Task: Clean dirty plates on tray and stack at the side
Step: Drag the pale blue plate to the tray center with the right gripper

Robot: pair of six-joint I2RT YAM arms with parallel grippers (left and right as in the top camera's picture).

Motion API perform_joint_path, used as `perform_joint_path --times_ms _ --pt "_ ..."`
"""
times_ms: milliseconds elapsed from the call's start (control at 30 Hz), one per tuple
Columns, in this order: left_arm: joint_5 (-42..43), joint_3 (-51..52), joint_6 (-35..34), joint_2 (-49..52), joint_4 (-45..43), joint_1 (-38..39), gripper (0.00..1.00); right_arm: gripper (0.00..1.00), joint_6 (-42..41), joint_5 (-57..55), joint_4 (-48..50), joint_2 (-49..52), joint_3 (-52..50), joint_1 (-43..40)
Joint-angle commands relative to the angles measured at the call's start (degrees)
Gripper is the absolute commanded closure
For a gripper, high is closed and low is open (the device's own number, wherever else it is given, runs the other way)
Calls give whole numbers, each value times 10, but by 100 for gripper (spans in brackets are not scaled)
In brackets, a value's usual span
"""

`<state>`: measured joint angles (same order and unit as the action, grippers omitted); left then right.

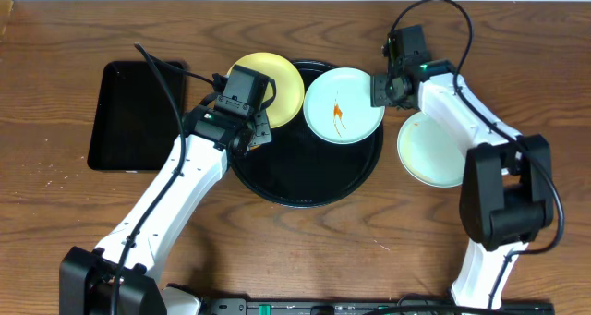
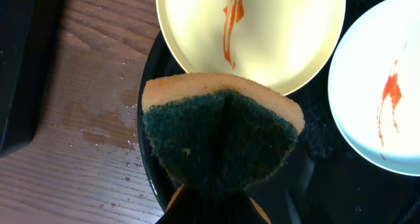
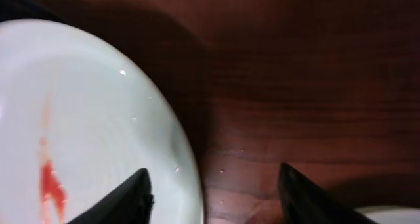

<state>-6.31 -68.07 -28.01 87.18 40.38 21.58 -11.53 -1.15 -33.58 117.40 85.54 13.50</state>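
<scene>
Overhead: yellow plate (image 1: 268,86) and smeared blue plate (image 1: 343,104) sit on the tray (image 1: 305,193); third plate (image 1: 429,153) lies on the table beside it. Left gripper (image 1: 255,130) clamps a sponge (image 2: 223,142) by the yellow plate. Right gripper (image 3: 213,198) is open, straddling the blue plate's rim. Scrubbing step, I'd say; next: pinch the rim, wipe.

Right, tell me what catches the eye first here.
A green-and-yellow sponge, pinched in the left arm's jaws, hangs over the round black tray beside a yellow plate streaked with orange sauce. A smeared blue plate sits on the tray's right, and a third plate lies on the table beyond it.
</scene>
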Motion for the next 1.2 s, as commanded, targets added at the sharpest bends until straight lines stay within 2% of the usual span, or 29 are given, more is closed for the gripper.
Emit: perform_joint_path --times_ms 0,133,233,367,567,767,967,1167 --pt "-1 -4 12 0 -2 1 93 51 9 6 4 14 5 -7" --pt "-1 -4 12 0 -2 1 93 75 9 9 8 23 5 -7" --pt "-1 -4 12 0 -2 1 93 83 9 19 2 26 5 -7" --pt "-1 -4 12 0 -2 1 93 98 9 19 -23 26 5 -7" --pt "-1 -4 12 0 -2 1 92 99 13 24 -83 22 5 -5" --pt "-1 -4 12 0 -2 1 93 99 55 67 -140 0 5 2" --pt "-1 -4 11 0 -2 1 92 99 64 91 -210 -14 5 38" --pt "2 -4 3 0 -2 1 93 99 2 104 -224 -14 5 93"
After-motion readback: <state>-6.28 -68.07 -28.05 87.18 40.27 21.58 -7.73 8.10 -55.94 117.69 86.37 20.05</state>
